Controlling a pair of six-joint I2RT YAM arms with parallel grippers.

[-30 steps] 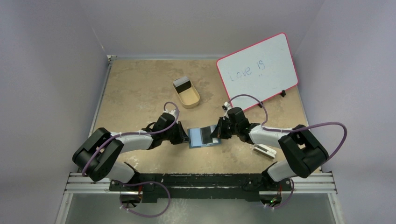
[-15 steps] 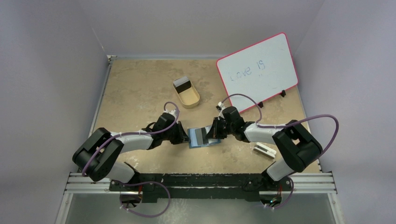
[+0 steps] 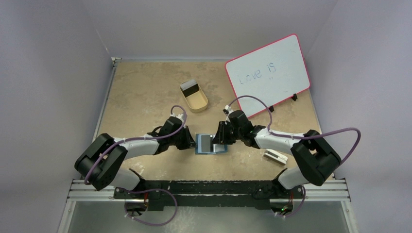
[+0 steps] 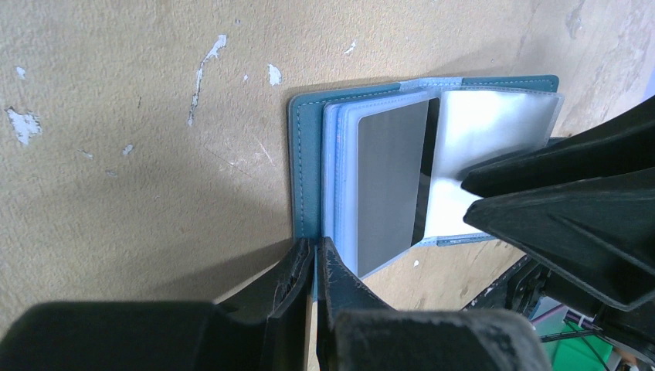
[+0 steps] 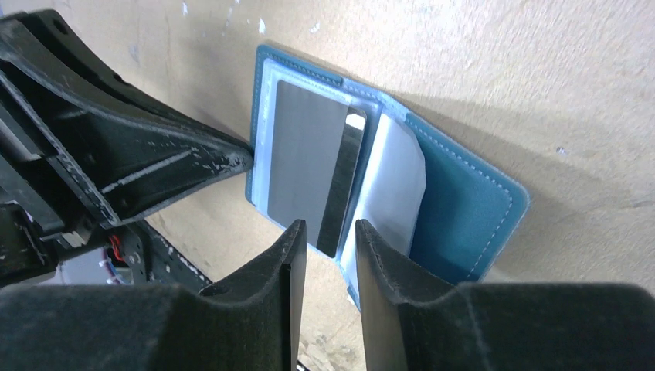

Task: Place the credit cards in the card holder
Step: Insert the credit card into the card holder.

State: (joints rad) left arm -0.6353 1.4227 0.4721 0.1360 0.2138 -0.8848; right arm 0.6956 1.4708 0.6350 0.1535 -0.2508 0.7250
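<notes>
The teal-blue card holder (image 3: 212,145) lies open on the table between both arms. My left gripper (image 4: 317,243) is shut on the edge of its left cover (image 4: 305,170). A grey credit card (image 4: 390,189) with a dark stripe sits in a clear sleeve, and one corner sticks out. My right gripper (image 5: 330,228) is open, and that corner of the card (image 5: 305,166) is clear of its fingers. The holder's right cover (image 5: 456,209) lies flat beside it. In the top view the right gripper (image 3: 219,138) faces the left gripper (image 3: 192,141) across the holder.
A tan oval tray (image 3: 198,103) farther back holds another card (image 3: 190,89) on end. A pink-rimmed whiteboard (image 3: 267,73) leans at the back right. A white block with a dark slot (image 3: 275,156) lies near the right arm's elbow.
The right gripper has moved left with the card, which now sits deeper in the sleeve. Its jaws have opened off the card. The left gripper has kept its grip.
</notes>
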